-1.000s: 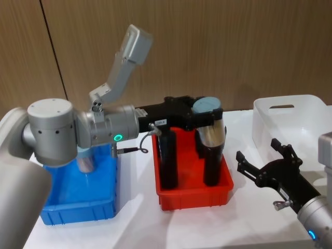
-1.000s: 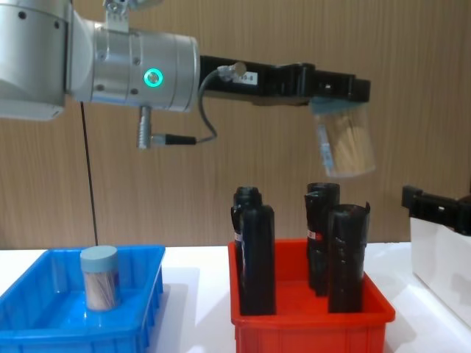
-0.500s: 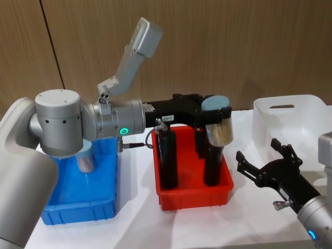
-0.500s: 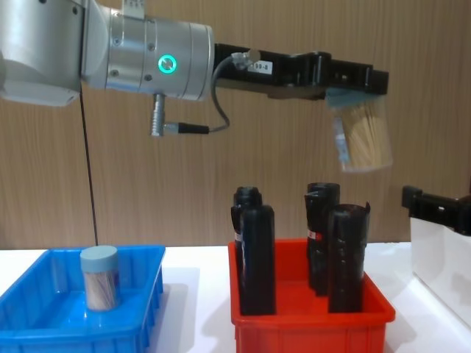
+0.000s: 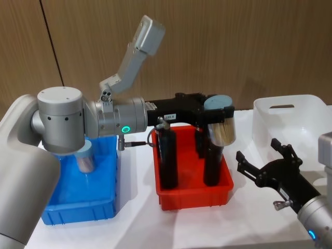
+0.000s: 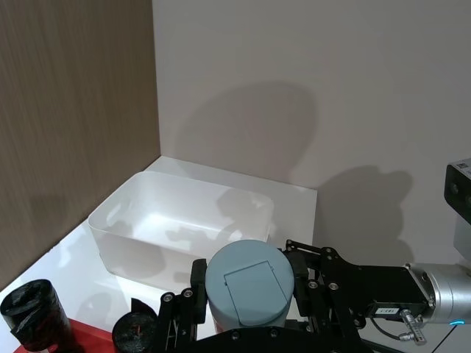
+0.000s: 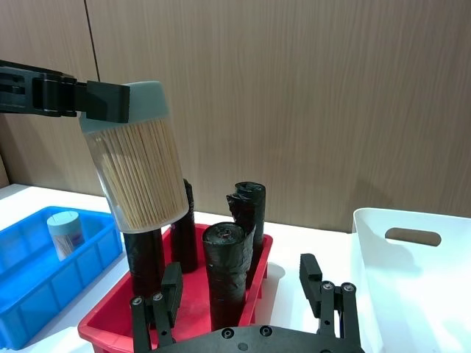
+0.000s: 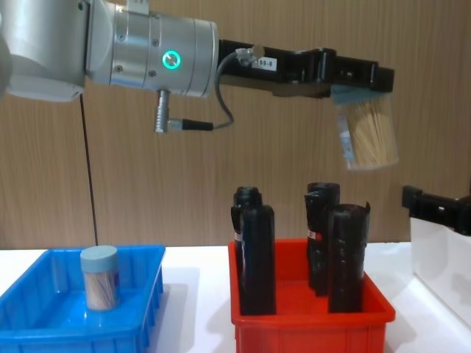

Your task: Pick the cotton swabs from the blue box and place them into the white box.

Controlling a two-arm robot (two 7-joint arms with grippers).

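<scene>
Head view: high, looking forward and down over the blue box [image 5: 78, 212], red bin [image 5: 194, 197] and white box [image 5: 298, 122].
Chest view: low, near rim height, facing the wooden wall [image 8: 184, 191]; black rolls [image 8: 257, 257] seen side-on.
Left wrist view: close above the swab tub [image 6: 249, 283], facing the white box.
Right wrist view: low, facing the red bin and tub.
Shared: all four catch the rolls; head and chest share the blue box.

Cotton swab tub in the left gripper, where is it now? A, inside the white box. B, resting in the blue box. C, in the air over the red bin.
C: the left gripper holds the cotton swab tub by its lid above the black rolls in the red bin; the right gripper sits open by the white box.
</scene>
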